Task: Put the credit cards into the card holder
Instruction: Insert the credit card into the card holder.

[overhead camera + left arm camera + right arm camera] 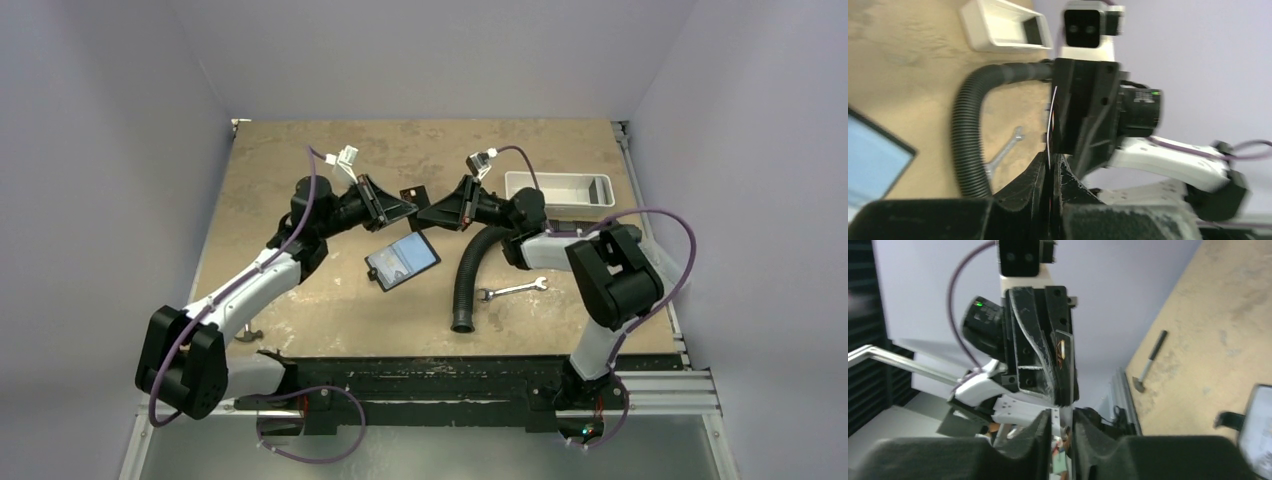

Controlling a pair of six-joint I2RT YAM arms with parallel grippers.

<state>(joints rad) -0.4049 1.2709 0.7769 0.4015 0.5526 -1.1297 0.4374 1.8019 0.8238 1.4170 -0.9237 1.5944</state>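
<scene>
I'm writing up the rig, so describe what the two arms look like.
The left arm and right arm mix white links with black joint housings. A purple cable loops along each to a white wrist camera. The jaws are black and wedge-shaped; a green light glows at each wrist.

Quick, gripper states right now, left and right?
Left gripper: closed on a card.
Right gripper: narrow gap at the card; cannot tell.

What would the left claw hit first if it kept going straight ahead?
The right claw, pointing straight back at it, tip to tip. A card held by the left claw bridges them; remaining gap unclear.
</scene>
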